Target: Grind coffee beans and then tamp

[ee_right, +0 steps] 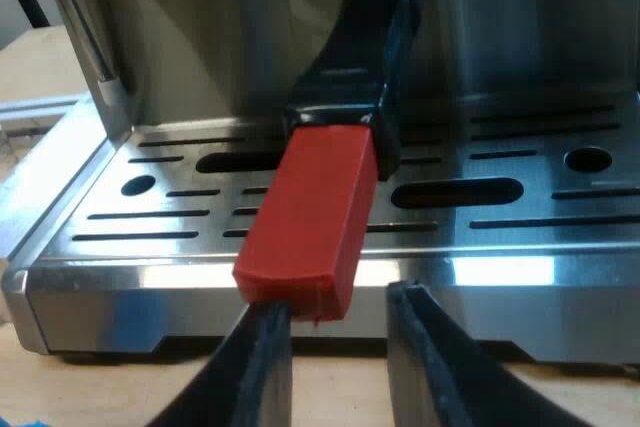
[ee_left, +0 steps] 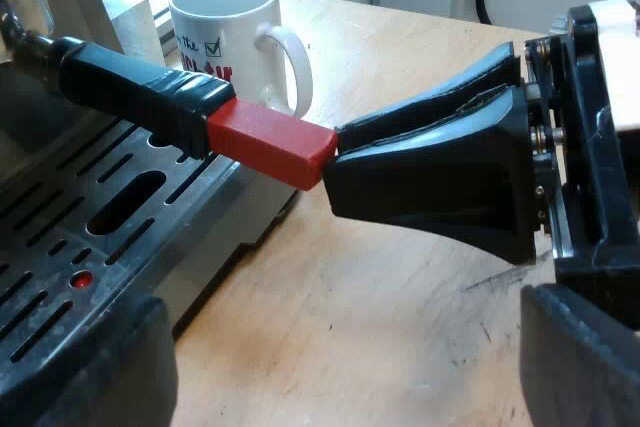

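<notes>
my right gripper [ee_right: 335,309] is at the red end [ee_right: 310,212] of the holder's handle [ee_right: 365,47], jaws parted about as wide as that end. the red tip sits just ahead of the fingertips, over one finger [ee_right: 262,367] and seemingly touching it, not yet between the pads. the handle runs away from the jaws to the front of the espresso machine [ee_right: 560,37], above its drip tray [ee_right: 500,239], so i judge the holder is locked in. my left gripper [ee_left: 340,372] hangs wide, holding nothing, by the tray's edge, with a mug [ee_left: 225,37] beyond the handle. i expect the handle to be stiff and heavy to swing, and the red plastic smooth and a bit slippery. its flat sides are the place to clamp, well onto the block rather than at the tip, and square so it won't twist out.
</notes>
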Available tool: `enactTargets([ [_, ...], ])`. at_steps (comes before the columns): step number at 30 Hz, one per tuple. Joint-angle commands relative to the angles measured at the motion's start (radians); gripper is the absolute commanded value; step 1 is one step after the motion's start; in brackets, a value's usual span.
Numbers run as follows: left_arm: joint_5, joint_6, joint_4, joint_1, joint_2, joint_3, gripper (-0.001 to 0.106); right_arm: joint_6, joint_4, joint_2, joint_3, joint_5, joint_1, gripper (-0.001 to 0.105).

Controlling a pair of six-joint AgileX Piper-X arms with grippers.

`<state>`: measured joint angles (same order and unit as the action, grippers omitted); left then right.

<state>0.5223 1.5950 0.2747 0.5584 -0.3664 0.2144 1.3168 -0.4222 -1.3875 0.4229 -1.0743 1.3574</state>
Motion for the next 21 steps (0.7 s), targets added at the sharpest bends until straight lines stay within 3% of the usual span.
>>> enactTargets([
  [1, 0.013, 0.001, -0.011, 0.005, -0.001, 0.000, 0.071, 0.036, -0.025, 0.003, 0.001, -0.051, -0.028, 0.025],
  [4, 0.013, 0.001, -0.011, 0.005, -0.001, 0.000, 0.071, 0.075, -0.039, 0.003, 0.003, -0.091, -0.028, 0.025],
  [13, 0.013, 0.001, -0.011, 0.005, -0.001, 0.000, 0.071, 0.077, -0.076, 0.003, 0.006, -0.180, -0.028, 0.025],
  [21, 0.013, 0.001, -0.011, 0.005, -0.001, 0.000, 0.071, 0.077, -0.076, 0.003, 0.006, -0.178, -0.028, 0.025],
])
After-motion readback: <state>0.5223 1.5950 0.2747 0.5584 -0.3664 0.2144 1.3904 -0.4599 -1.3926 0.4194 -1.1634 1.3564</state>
